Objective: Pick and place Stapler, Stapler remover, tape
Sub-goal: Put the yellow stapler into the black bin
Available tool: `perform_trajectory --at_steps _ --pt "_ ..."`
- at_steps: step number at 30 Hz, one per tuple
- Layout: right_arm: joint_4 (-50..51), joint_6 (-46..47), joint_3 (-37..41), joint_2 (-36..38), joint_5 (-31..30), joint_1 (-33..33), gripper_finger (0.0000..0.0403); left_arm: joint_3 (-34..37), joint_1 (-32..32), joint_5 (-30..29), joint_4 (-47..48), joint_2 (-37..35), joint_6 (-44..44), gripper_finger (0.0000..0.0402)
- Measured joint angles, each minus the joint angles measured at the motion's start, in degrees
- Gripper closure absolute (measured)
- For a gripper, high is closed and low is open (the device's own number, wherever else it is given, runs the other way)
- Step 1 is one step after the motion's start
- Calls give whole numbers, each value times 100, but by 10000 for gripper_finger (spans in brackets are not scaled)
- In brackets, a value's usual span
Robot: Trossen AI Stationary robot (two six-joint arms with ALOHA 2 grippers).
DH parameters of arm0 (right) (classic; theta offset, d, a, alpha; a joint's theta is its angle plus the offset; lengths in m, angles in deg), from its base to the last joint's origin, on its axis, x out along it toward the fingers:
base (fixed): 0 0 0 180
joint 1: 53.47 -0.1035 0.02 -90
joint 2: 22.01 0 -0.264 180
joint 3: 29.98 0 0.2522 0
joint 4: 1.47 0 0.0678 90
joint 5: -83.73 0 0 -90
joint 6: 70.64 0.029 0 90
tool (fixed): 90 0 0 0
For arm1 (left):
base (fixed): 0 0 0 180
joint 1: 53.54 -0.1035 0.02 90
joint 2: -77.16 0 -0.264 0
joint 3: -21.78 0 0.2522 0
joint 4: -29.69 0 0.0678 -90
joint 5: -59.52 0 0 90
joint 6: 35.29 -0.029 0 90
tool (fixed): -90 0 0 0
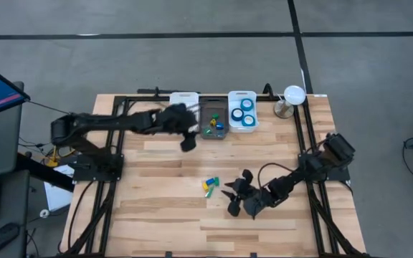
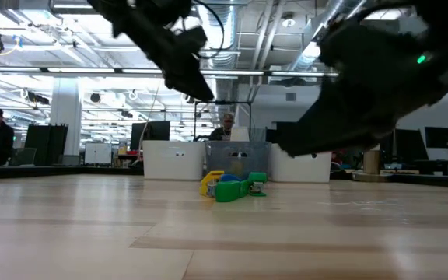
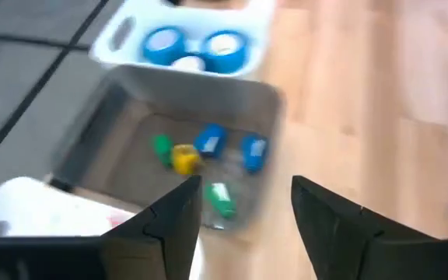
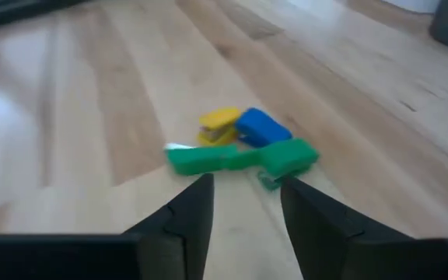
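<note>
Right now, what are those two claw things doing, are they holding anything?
Left gripper: jaws open, empty, above the grey bin.
Right gripper: jaws open, empty, aimed at the small coloured pieces on the table.

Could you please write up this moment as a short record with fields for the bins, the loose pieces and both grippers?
White bin, right: three tape rolls
Grey bin, middle: small coloured pieces
White bin, left: contents hidden by the left arm
Loose pieces: green, yellow and blue, clustered mid-table
Left gripper: open, empty, above the grey bin
Right gripper: open, empty, low by the loose pieces
Lamp: back right of the table
</note>
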Motion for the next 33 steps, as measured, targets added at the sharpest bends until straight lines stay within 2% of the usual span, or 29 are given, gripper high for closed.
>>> perform_trajectory --at_steps 4,8,13,16,21,23,26,30,33 --pt "0 0 -140 -262 -130 185 278 825 546 26 -485 -580 302 220" --pt "-5 -114 -284 -379 -115 323 299 1675 1128 24 -1249 -841 599 225" --pt "25 -320 -362 -371 -101 316 318 2452 1802 39 -2289 -766 744 226" --pt "4 -571 -361 -327 -111 251 325 2759 2217 251 -2673 -557 276 225" --pt "68 -752 -362 -326 -116 157 328 2918 2827 332 -3457 124 -1053 229" --pt "90 -752 -359 -326 -113 134 328 2916 2924 307 -4101 499 -1302 231" --pt "87 -754 -359 -326 -122 139 328 2796 2937 301 -4793 1017 -1239 231" --pt "99 -752 -359 -326 -124 140 327 2500 2817 324 -4843 1468 -1238 231" --pt "117 -752 -359 -326 -119 139 327 2271 2704 673 -4844 1711 -1417 231"
